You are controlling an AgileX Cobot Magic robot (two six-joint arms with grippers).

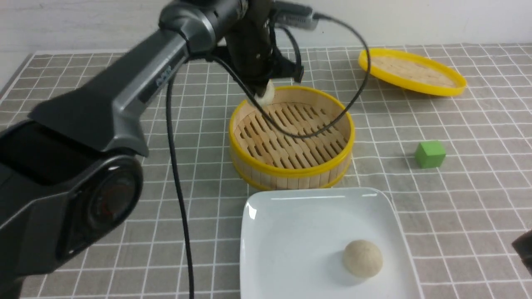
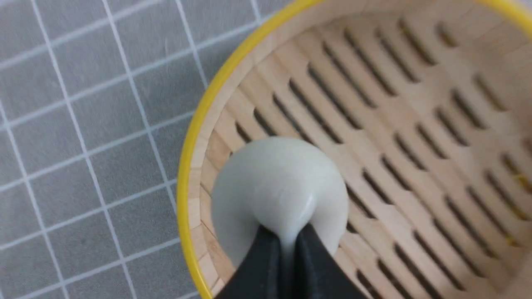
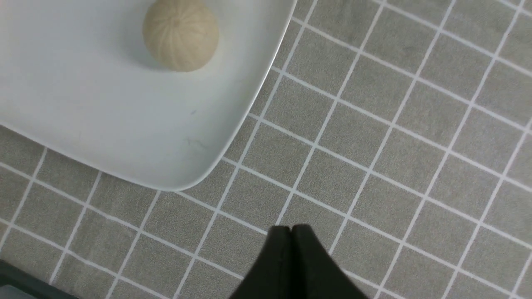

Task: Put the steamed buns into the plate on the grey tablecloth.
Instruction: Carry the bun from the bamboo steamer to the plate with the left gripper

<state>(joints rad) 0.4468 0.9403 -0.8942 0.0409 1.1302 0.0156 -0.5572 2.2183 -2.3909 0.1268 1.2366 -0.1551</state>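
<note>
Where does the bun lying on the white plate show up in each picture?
Front view: the bun lies on the plate, toward its right side, in front of the steamer.
Left wrist view: not in it; that is the other bun, at the steamer's edge.
Right wrist view: the bun, on the plate near a rounded corner.
Shared landmark: the grey checked cloth.

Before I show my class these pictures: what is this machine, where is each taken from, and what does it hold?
A robot with two arms, each ending in a pincer. The wide picture looks forward from between them; the others come from wrist cameras. On the grey tablecloth sit a bamboo steamer, its lid, a green cube and a white plate with one steamed bun. The left pincer is shut on the second bun, in the steamer. The right pincer is shut, empty.
</note>
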